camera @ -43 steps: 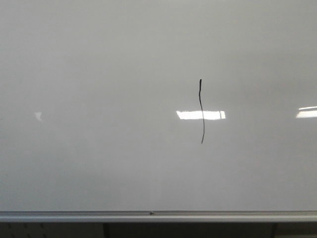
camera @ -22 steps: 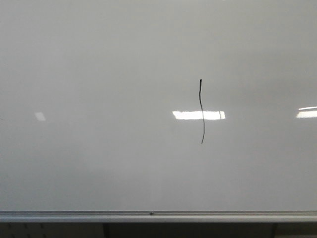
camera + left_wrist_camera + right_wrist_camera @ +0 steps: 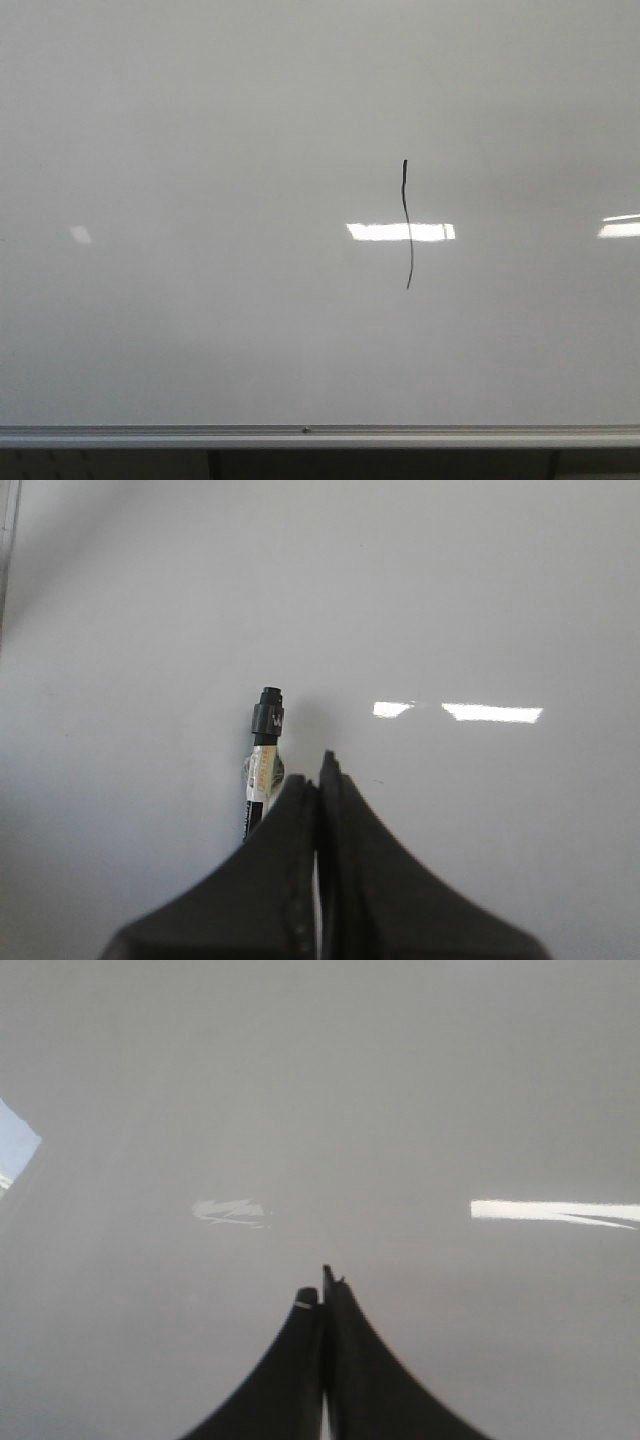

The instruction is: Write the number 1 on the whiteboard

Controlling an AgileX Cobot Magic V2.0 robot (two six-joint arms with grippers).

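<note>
Reflection wider since earlier; both jaws closed, L gripper (image 3: 320,780) beside marker (image 3: 264,750), R gripper (image 3: 322,1295) empty.

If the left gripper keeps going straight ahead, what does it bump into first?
Probably the whiteboard. The left gripper points at its bare surface, with the marker alongside; how far off the board is, the picture doesn't show.

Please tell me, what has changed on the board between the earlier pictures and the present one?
Nothing moved, and nothing was gripped or released. Only the bright rectangular light reflection stretched slightly leftward. The thin black wavy vertical stroke and the glossy pale grey-white whiteboard stayed as they were.
</note>
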